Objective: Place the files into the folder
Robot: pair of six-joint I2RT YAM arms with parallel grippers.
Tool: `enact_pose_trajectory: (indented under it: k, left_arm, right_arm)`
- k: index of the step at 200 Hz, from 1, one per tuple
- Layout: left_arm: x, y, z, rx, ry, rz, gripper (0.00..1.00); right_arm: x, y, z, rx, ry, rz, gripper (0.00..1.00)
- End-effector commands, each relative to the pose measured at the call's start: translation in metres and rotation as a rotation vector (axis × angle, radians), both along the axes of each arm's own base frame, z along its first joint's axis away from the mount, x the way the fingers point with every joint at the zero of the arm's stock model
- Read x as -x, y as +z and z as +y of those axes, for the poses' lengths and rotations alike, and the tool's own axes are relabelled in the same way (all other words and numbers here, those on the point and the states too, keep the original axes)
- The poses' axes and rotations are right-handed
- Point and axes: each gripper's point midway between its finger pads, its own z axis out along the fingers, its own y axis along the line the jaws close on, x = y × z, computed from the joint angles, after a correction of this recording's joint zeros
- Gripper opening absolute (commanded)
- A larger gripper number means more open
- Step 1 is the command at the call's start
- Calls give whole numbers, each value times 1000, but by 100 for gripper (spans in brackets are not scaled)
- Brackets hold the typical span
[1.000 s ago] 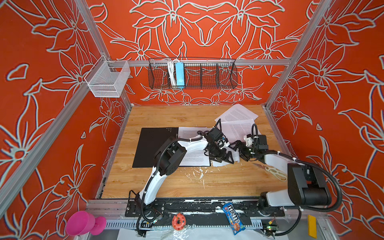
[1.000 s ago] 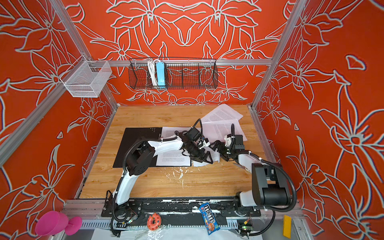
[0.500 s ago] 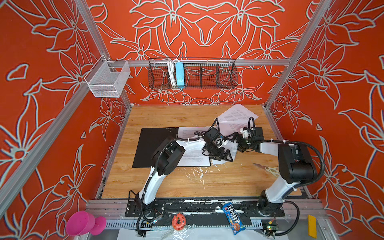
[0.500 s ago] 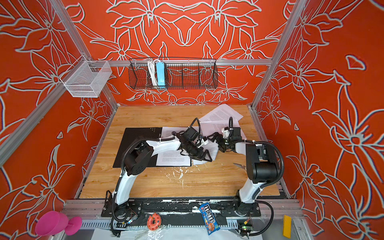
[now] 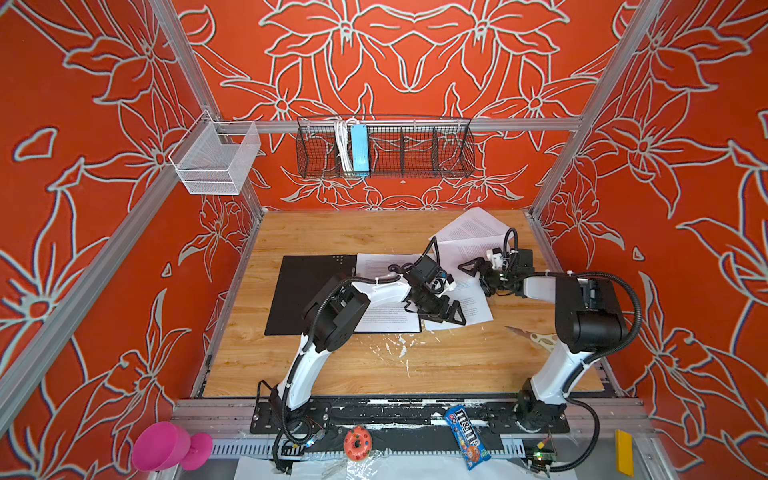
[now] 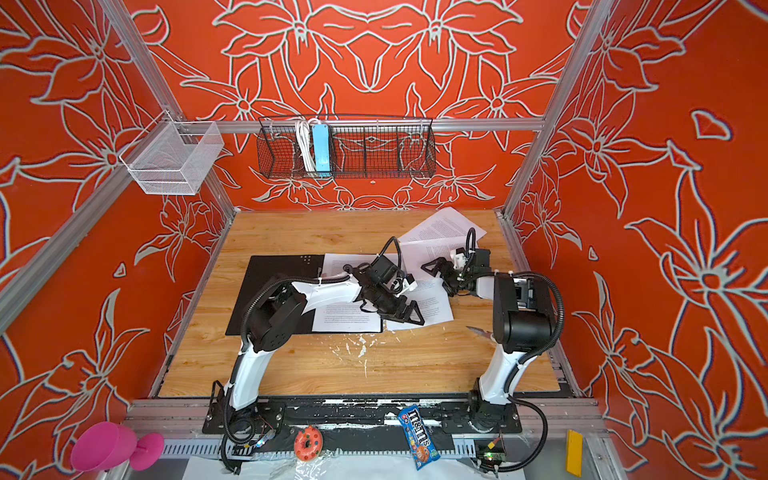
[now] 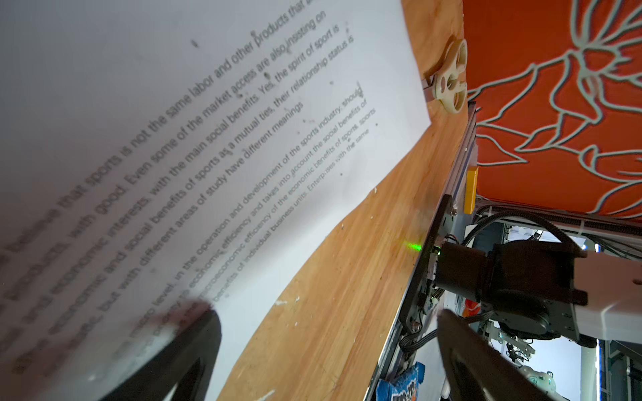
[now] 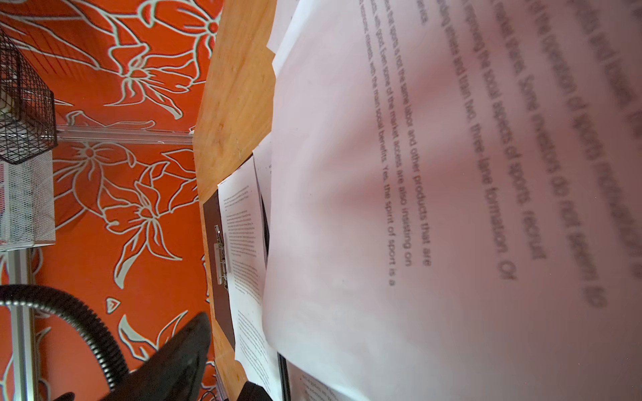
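Observation:
The folder (image 5: 307, 291) lies open, black inside up, left of the table's middle. One of the files (image 5: 386, 320) rests on its right half, beside a metal clip (image 8: 219, 257). A second sheet (image 5: 471, 291) lies askew just to its right, with more files (image 5: 473, 226) at the back right. My left gripper (image 5: 446, 311) is open at this sheet's near corner, one finger (image 7: 180, 357) on the paper (image 7: 208, 139). My right gripper (image 5: 478, 274) is open over the sheet's far part. There the bowed paper (image 8: 417, 208) hides one finger; the other finger (image 8: 177, 354) shows.
Scissors (image 5: 536, 336) lie near the right edge, next to my right arm. A black wire basket (image 5: 415, 149) holding a light-blue power strip (image 5: 359, 147) hangs on the back wall, a white mesh basket (image 5: 216, 160) at the left. A candy bag (image 5: 467, 436) lies on the front rail.
My right gripper has moved a little toward the back over the askew sheet, and its elbow has swung up and back. The left gripper has stayed near the sheet's near corner.

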Motion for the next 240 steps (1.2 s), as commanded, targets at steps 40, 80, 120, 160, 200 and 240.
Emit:
enact_pose_trajectory:
  k: [40, 80, 120, 160, 200, 240]
  left_arm:
    - [26, -51, 26, -185, 13, 111, 98]
    - [27, -52, 27, -191, 10, 115, 98]
    - [26, -49, 28, -189, 13, 111, 98]
    - [25, -48, 29, -200, 13, 104, 98]
    - [24, -48, 28, -199, 12, 103, 98]
    - [23, -43, 27, -189, 9, 98, 98]
  right_arm:
    - [45, -12, -1, 28, 22, 76, 72]
    - [62, -19, -3, 54, 20, 95, 56]
    - [72, -26, -18, 161, -14, 132, 45]
    - [73, -19, -30, 136, -58, 114, 45]
    - [71, -17, -27, 105, -49, 108, 44]
    - [73, -25, -26, 92, -54, 127, 28]
